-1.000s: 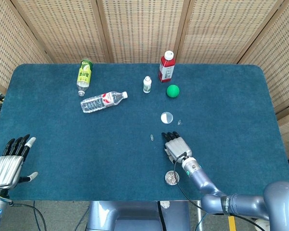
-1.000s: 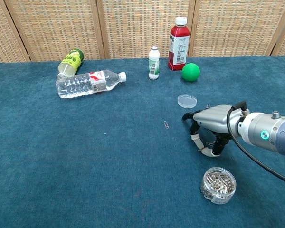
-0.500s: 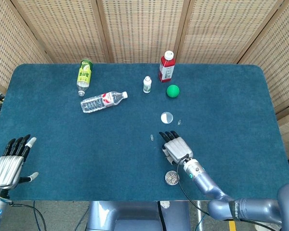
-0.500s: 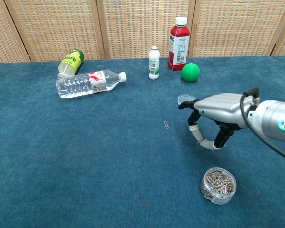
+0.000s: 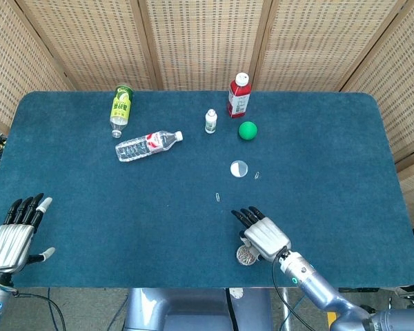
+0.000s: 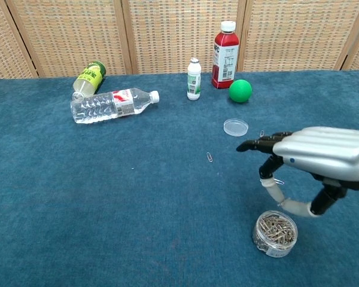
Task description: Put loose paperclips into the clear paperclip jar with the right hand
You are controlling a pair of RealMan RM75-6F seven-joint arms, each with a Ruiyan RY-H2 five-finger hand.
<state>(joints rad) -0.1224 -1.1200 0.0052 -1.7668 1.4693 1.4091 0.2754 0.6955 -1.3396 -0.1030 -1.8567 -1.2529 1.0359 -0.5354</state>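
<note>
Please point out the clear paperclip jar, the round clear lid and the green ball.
clear paperclip jar (image 6: 275, 233), chest view, on its side wall.
round clear lid (image 6: 236, 127), chest view, on its flat middle.
green ball (image 6: 240, 91), chest view, on its front.

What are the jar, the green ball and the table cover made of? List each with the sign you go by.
Paperclip jar: clear plastic, probably; the metal clips show through its wall.
Green ball: matte, uniform green, no glare; likely foam or rubber, cannot tell which.
Table cover: dark blue fabric, felt or low-pile carpet by its fuzzy, non-reflective texture.
</note>
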